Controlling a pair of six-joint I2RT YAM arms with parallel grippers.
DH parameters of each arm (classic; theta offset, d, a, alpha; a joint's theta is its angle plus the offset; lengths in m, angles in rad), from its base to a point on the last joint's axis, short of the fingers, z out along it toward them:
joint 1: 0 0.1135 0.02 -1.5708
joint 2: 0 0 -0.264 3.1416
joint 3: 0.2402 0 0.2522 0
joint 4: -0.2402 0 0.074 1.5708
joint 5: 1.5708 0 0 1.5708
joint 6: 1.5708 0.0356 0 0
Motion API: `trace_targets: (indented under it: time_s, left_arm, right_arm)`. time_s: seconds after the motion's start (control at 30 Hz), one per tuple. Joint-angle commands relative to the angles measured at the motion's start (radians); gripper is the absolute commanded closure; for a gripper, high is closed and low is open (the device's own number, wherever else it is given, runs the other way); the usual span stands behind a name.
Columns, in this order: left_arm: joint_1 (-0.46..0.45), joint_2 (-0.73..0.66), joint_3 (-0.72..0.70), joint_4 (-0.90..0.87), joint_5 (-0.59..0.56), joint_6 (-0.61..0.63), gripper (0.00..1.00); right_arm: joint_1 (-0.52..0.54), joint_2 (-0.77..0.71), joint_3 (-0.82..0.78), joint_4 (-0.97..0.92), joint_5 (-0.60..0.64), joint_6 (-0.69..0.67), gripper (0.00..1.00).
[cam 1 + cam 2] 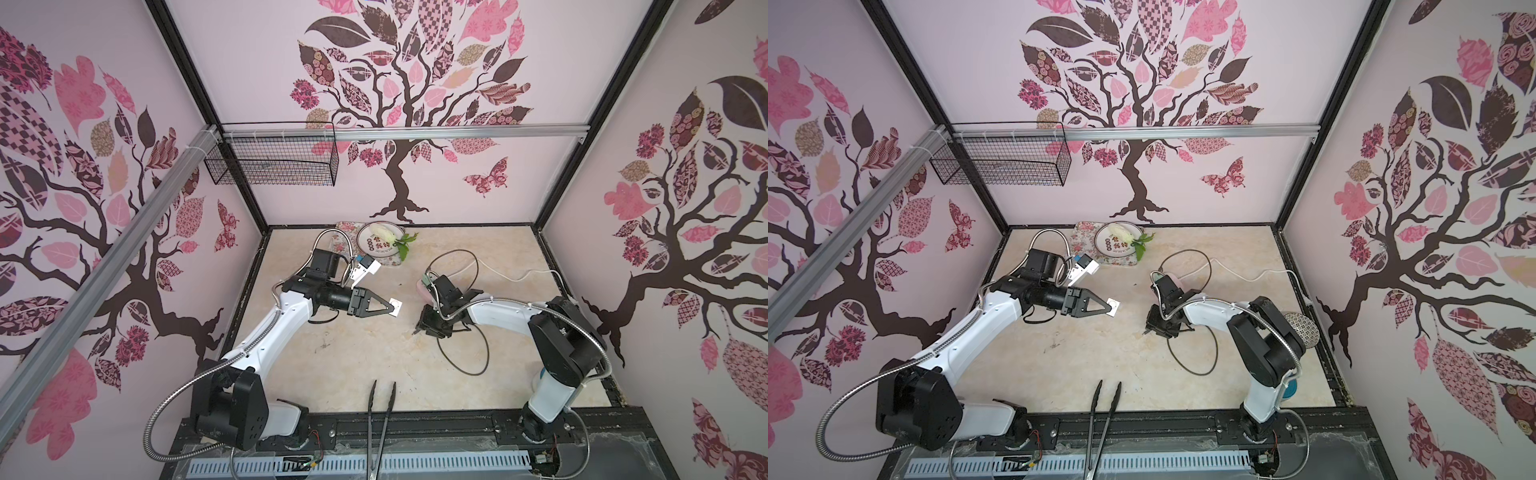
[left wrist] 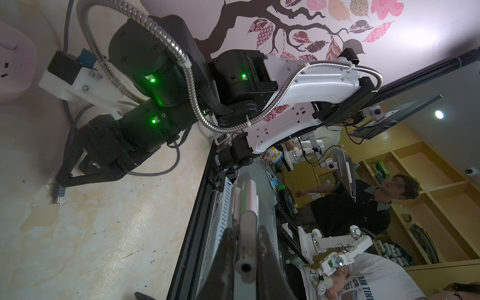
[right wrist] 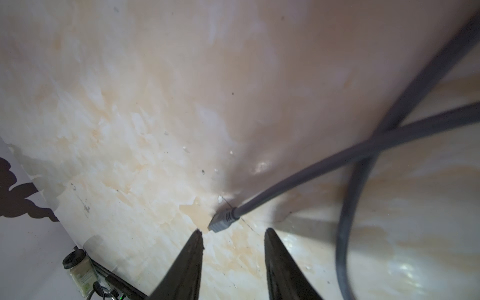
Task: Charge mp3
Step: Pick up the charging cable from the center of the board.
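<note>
The mp3 [image 1: 397, 308] is a small silver-grey square held above the table's middle, with my left gripper [image 1: 392, 309] shut on its edge; both top views show it [image 1: 1113, 307]. In the left wrist view the mp3 [image 2: 248, 228] stands edge-on between the shut jaws, a round port facing the camera. My right gripper [image 3: 233, 230] is open, low over the table, and the grey cable plug [image 3: 220, 223] lies just ahead of its fingertips, untouched. The dark cable [image 1: 465, 365] loops behind it. A pink power strip [image 1: 1177, 279] with a green plug [image 1: 1156, 275] sits behind the right wrist, partly hidden.
Black tongs [image 1: 380, 419] lie at the front edge. A plate with food [image 1: 380, 243] on a floral mat stands at the back. A wire basket [image 1: 274, 160] hangs on the back left wall. A white cord [image 1: 511, 276] runs right. A patterned bowl [image 1: 1302, 330] sits behind the right arm.
</note>
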Motion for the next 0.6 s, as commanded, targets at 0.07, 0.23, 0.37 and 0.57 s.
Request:
trace_targets:
  time_s: [0.07, 0.23, 0.37, 0.57]
  left_arm:
    - [0.006, -0.035, -0.011, 0.021, -0.015, 0.002, 1.0]
    - [0.004, -0.054, -0.008, 0.028, -0.035, -0.008, 1.0]
    - [0.006, -0.06, -0.002, 0.047, -0.074, -0.047, 1.0]
    - [0.006, -0.057, 0.016, 0.047, -0.095, -0.063, 1.0]
  right_arm:
    - [0.014, 0.059, 0.059, -0.092, 0.079, 0.129, 0.62]
    - [0.018, 0.092, 0.104, -0.164, 0.124, 0.202, 0.64]
    - [0.033, 0.148, 0.186, -0.271, 0.127, 0.231, 0.73]
    - [0.068, 0.206, 0.246, -0.391, 0.177, 0.313, 0.69]
